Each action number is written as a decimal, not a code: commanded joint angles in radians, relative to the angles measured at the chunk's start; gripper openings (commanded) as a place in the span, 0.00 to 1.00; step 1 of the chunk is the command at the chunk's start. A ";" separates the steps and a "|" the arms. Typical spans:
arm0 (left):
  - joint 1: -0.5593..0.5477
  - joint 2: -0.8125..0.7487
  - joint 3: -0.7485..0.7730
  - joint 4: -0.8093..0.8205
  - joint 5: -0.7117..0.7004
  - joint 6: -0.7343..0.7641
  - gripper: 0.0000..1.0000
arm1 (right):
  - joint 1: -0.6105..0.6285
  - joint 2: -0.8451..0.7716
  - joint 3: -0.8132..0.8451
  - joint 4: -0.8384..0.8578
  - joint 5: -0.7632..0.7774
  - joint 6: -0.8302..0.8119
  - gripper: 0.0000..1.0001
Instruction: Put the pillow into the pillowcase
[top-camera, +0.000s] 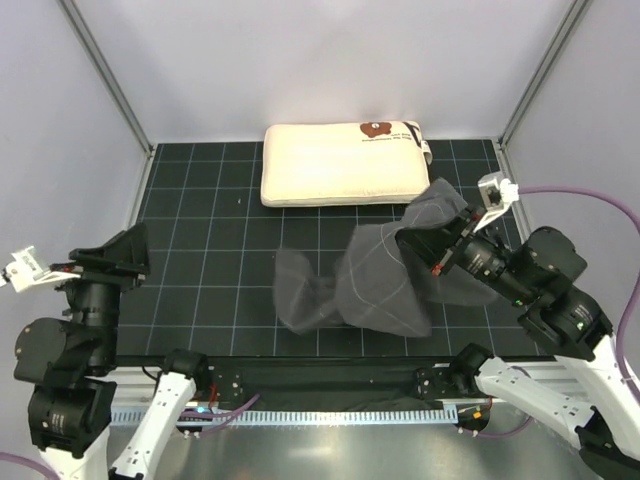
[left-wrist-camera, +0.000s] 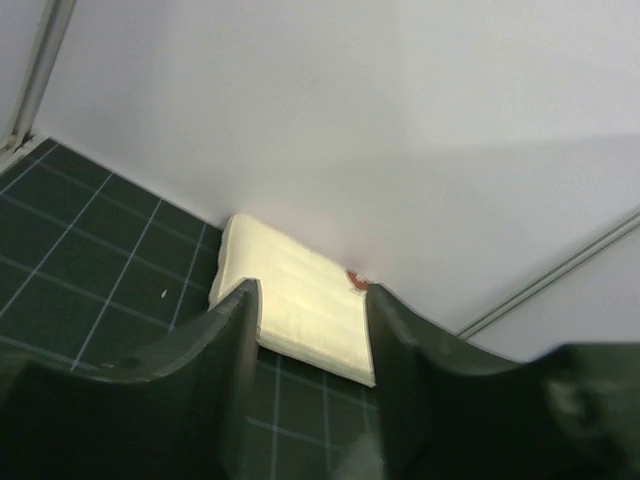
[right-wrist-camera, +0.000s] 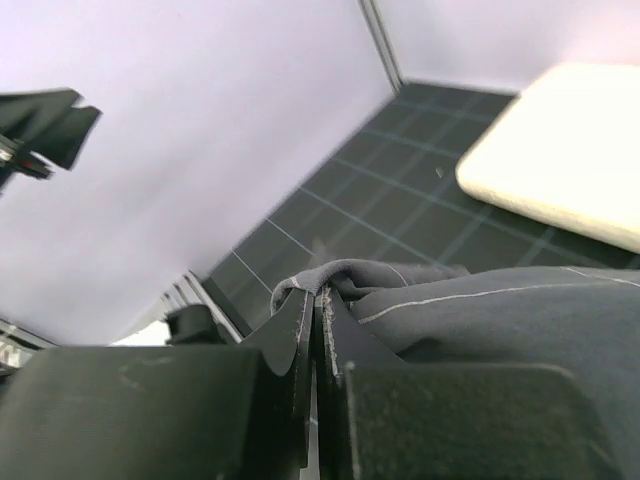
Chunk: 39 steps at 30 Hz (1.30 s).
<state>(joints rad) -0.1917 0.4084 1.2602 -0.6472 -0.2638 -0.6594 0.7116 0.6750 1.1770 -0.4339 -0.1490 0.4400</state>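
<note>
- Where the white-walled enclosure meets the floor, a black mat (top-camera: 200, 260) with thin pale grid lines spreads out from under the pillow (top-camera: 335, 165) toward the arm bases.
- That pillow, cream-white and rectangular, lies flat at the far edge of the mat against the back wall, its long side running left to right.
- The pillowcase (top-camera: 385, 280), dark grey with thin light check lines, hangs crumpled from the right gripper, nearer the arms than the pillow and toward its right end. Its right part is up close to the pillow's near right corner. Whether the two touch cannot be told.
- The right gripper (right-wrist-camera: 318, 305) is to the near right of the pillow, jaws pressed together on a fold of the pillowcase.
- The left gripper (left-wrist-camera: 312, 300) hangs well to the near left of the pillow, pointing at it, jaws parted a moderate way with nothing between them.
- A small brown bear print (top-camera: 375, 128) marks the pillow's far edge, toward its right end.
</note>
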 joint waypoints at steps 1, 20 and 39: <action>-0.002 0.029 -0.093 -0.020 -0.037 0.000 0.59 | 0.005 0.073 -0.013 -0.143 0.067 -0.024 0.04; -0.050 0.231 -0.593 0.467 0.620 -0.209 0.95 | 0.003 0.218 0.076 -0.164 0.117 -0.027 0.04; -0.477 0.518 -0.637 0.804 0.450 -0.270 0.90 | 0.005 0.270 0.081 -0.135 0.114 -0.017 0.04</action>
<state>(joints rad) -0.6304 0.8707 0.5831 0.0811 0.2489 -0.9215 0.7116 0.9539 1.2179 -0.6266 -0.0284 0.4217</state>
